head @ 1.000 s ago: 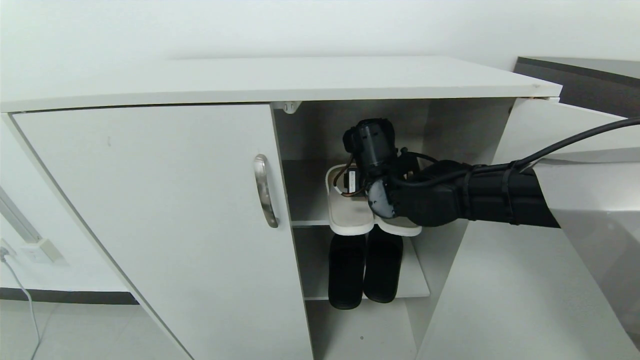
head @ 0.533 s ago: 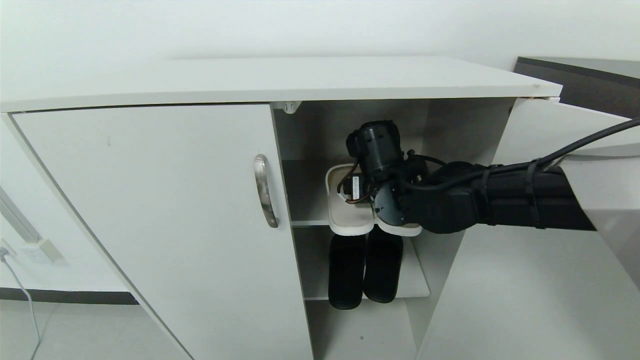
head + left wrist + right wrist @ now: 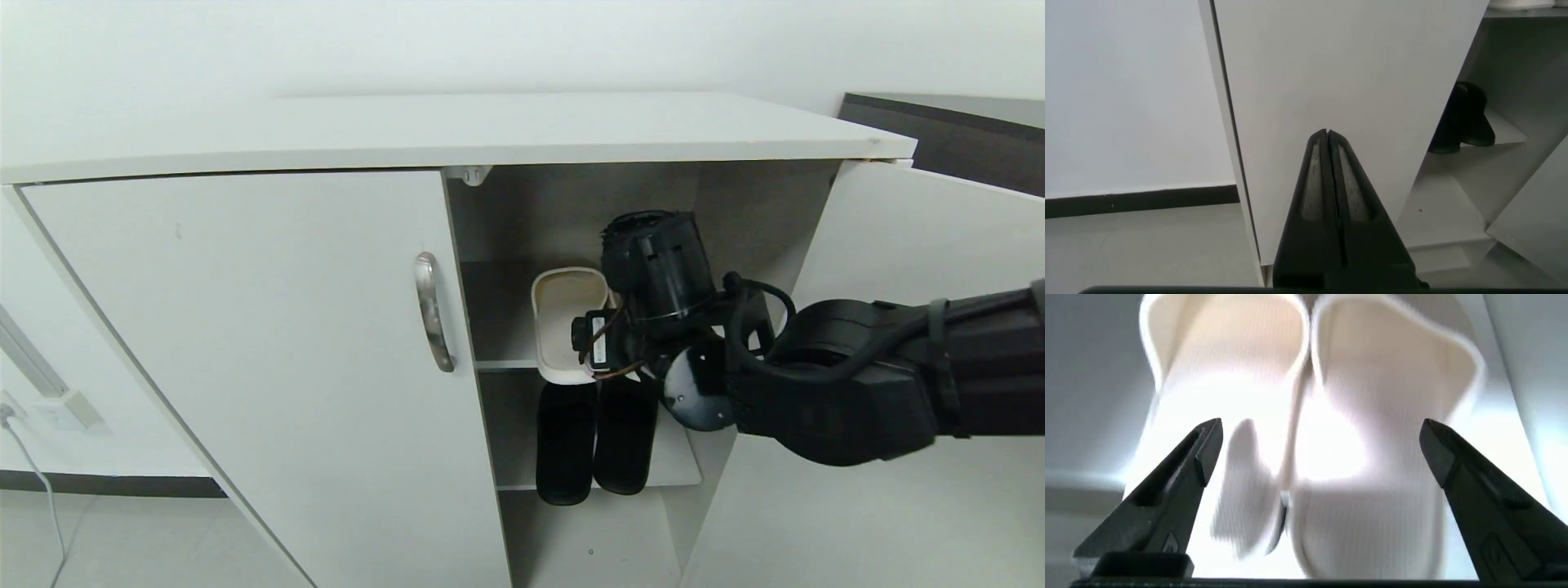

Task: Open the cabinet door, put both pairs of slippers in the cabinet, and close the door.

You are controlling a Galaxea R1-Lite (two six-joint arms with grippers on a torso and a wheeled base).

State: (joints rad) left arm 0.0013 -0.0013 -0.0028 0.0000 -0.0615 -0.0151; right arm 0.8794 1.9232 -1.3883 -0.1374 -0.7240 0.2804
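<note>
The right arm (image 3: 857, 392) is drawing back out of the cabinet (image 3: 490, 131) toward 3 o'clock. The right gripper (image 3: 1321, 429) is standing spread, apart from the white slippers (image 3: 563, 318) it is facing. Black slippers (image 3: 592, 441) are lying at their 6 o'clock. The left gripper (image 3: 1327, 135) is staying pressed together, facing the door (image 3: 1331, 65).
</note>
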